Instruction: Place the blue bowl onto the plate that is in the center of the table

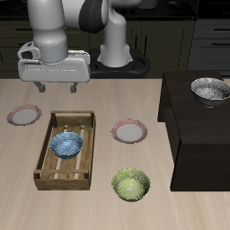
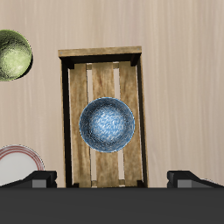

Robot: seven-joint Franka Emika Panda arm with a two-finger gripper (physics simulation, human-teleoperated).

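Note:
The blue bowl point(image 1: 66, 145) point(image 2: 107, 122) sits upright inside a wooden slatted tray point(image 1: 47, 163) point(image 2: 77, 87) on the table point(image 1: 108, 207). The plate point(image 1: 129, 132) with a reddish-pink rim lies flat near the middle of the table, beside the tray; its edge shows in the wrist view point(image 2: 17, 166). My gripper point(image 1: 56, 90) hangs high above the tray's far end, open and empty. Its fingertips point(image 2: 39, 178) show apart in the wrist view, with the bowl between and beyond them.
A second identical plate point(image 1: 24, 115) lies on the tray's other side. A yellow-green bowl point(image 1: 131, 184) point(image 2: 12, 54) sits near the table's front edge. A dark cabinet block point(image 1: 193, 135) carries a grey-white bowl point(image 1: 210, 90).

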